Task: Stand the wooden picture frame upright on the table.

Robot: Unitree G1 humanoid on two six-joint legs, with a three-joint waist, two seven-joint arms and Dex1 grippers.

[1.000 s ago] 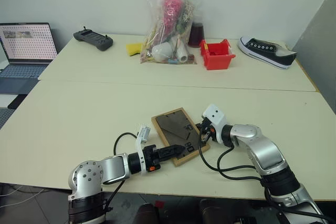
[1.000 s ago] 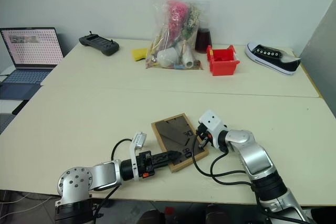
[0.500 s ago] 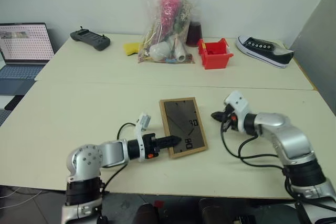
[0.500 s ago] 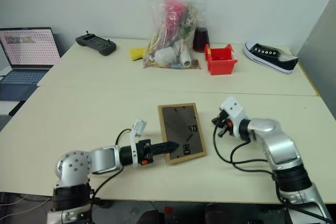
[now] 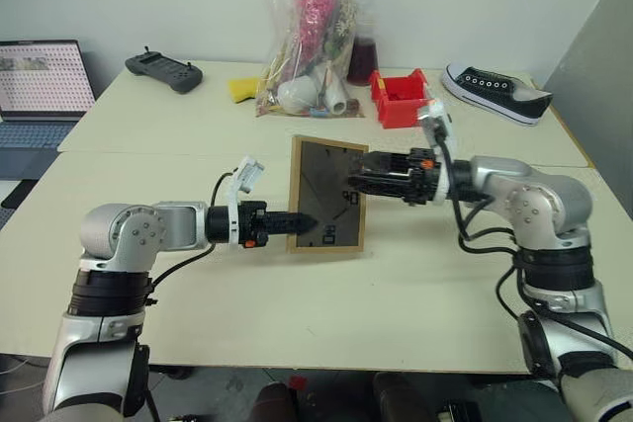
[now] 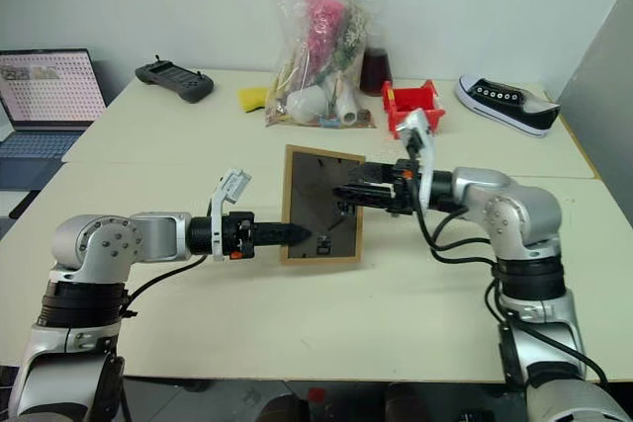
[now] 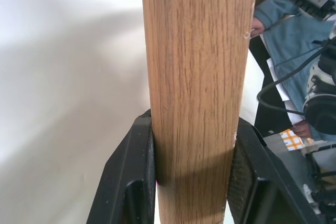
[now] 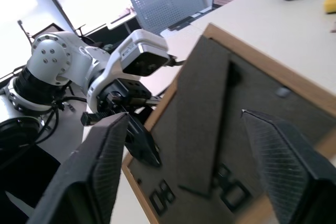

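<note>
My left gripper [image 5: 297,220] is clamped on the wooden picture frame [image 5: 327,197], arm reaching in level. My right gripper [image 5: 358,185] points left, fingers spread wide.

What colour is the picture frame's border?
Light oak wood grain on the wooden picture frame, clearest in the left wrist view.

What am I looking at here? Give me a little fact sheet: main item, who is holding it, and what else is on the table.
main item: wooden picture frame, raised upright, dark back with easel leg facing the camera
left gripper: shut on the frame's lower side edge
right gripper: open, fingers spread at the frame's back
table: cream, seam across the middle
far side: bag of items, red bin, shoe, controller
off to the side: laptop
</note>
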